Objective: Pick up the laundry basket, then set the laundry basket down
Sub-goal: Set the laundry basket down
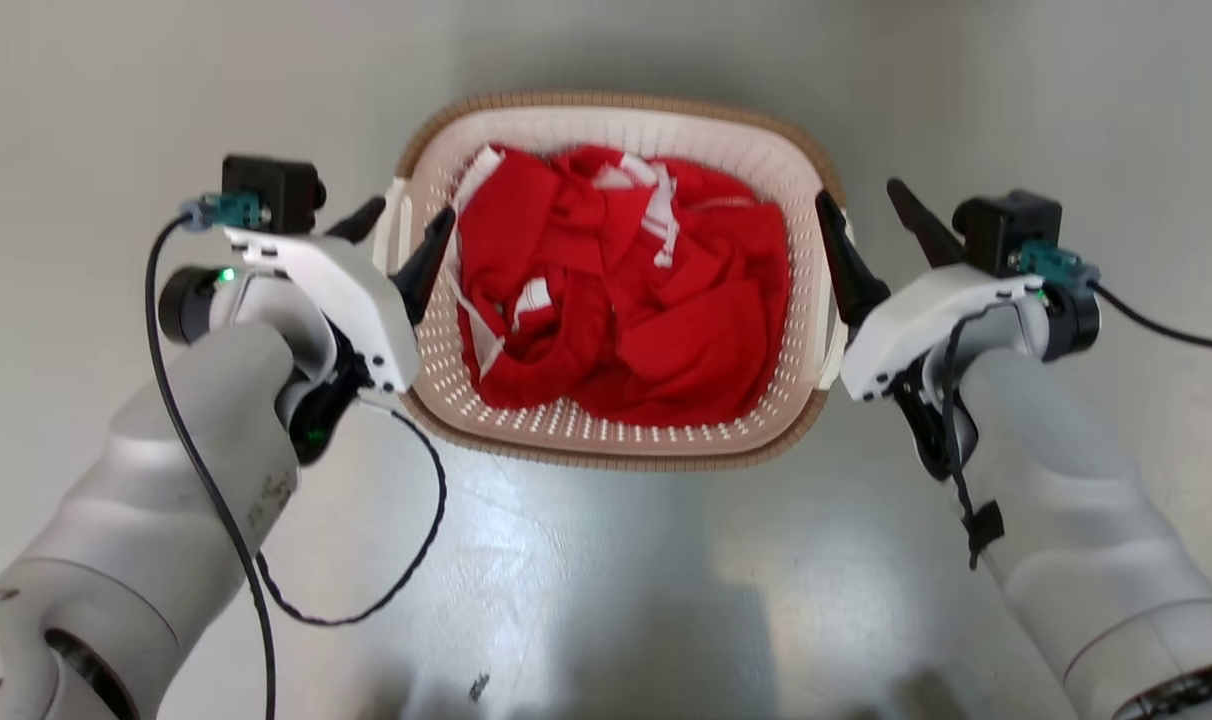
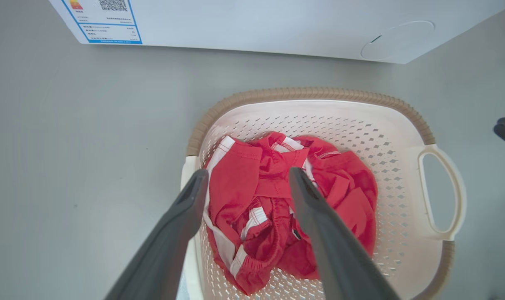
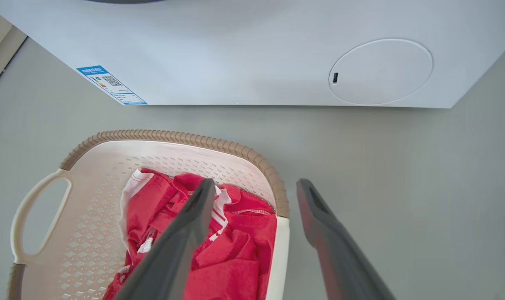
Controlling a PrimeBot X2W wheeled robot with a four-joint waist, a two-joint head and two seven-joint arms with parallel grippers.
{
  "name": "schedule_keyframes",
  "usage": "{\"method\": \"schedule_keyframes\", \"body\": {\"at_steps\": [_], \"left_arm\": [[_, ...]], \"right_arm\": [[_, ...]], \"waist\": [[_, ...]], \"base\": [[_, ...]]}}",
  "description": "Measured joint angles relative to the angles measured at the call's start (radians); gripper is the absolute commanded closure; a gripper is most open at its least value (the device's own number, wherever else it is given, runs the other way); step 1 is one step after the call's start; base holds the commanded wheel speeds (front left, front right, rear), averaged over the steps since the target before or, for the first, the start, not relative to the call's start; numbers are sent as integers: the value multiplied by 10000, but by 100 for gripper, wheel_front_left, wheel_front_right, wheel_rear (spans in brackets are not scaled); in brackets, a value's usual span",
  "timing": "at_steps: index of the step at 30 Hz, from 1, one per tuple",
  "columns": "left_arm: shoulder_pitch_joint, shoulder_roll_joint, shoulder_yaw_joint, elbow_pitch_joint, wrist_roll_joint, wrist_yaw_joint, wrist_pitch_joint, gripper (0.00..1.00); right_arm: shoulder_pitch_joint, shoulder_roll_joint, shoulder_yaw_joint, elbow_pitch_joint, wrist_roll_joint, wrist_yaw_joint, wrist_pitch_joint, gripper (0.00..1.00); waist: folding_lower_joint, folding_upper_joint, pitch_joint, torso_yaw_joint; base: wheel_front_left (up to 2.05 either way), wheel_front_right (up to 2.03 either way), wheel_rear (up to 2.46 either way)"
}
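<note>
Pale grey forearms [image 1: 166,470] enter from the lower corners of the head view, a thin black cable [image 1: 421,545] looping from the left one over the glossy grey floor [image 1: 606,590].

Left gripper [image 1: 411,215]: two long dark fingers spread wide, gripping nothing. They straddle the white loop handle [image 1: 394,225] on the basket's left side. In the left wrist view, the left gripper [image 2: 248,173] has one finger over the side edge and the other above the clothing. Contact with the handle cannot be judged.

Right gripper [image 1: 859,195]: fingers likewise spread and empty, set astride the opposite edge. In the right wrist view, the right gripper [image 3: 256,183] has one finger over the clothing and one outside the wall.

Between the grippers stands the cream perforated plastic laundry basket with brown woven-look rim [image 1: 616,101]. It rests on the floor, upright, and holds crumpled red garments with white trim [image 1: 626,290].

Beyond the basket, apart from it, lies the front of a white washing machine [image 3: 236,54]. It bears a blue-bordered label [image 3: 111,85] and a round flush cover [image 3: 381,71].
</note>
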Motion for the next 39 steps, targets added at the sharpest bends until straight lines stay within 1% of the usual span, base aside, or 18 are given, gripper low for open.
{"method": "schedule_keyframes", "body": {"at_steps": [6, 10, 13, 15, 19, 23, 33, 39], "left_arm": [[580, -128, 148, 201, -127, 0, -176, 0], [1155, -332, 337, 288, -167, 0, -270, 0], [1613, -428, 560, 360, -155, 15, -274, 0], [1830, -474, 940, 334, -104, 96, -276, 0], [2319, -510, 1816, -13, 529, 307, -303, 0], [3175, -487, 2871, -667, 1404, 656, -303, 0], [6045, -249, 5507, -2800, 3557, 1386, -303, 0], [7671, -336, 6648, -3912, 4640, 1607, -303, 0]], "right_arm": [[760, 4, -502, -274, -495, 0, 2, 0], [1471, 15, -876, -523, -775, 0, 2, 0], [2103, 23, -1294, -721, -1216, 0, 10, 0], [2516, 31, -1567, -920, -1448, 0, 12, 0], [3390, 59, -2050, -1540, -1925, 0, 12, 0], [4303, 100, -2410, -2247, -2341, 0, 12, 0], [6408, 184, -2872, -4071, -2560, 0, 12, 0], [7578, 203, -3033, -4834, -2560, 0, 13, 0]], "waist": [[0, 0, -965, -6], [0, 0, -1756, -10], [0, 0, -2413, 1], [0, 0, -2862, 16], [-1, 0, -3792, 43], [0, 0, -4693, 58], [-1, 0, -6599, 35], [-1, 0, -7456, 65]], "base": [[0, 0, 0], [0, 0, 0], [0, 0, 0], [0, 0, 0], [0, 0, 0], [0, 0, 0], [0, 0, 0], [0, 0, 0]]}}
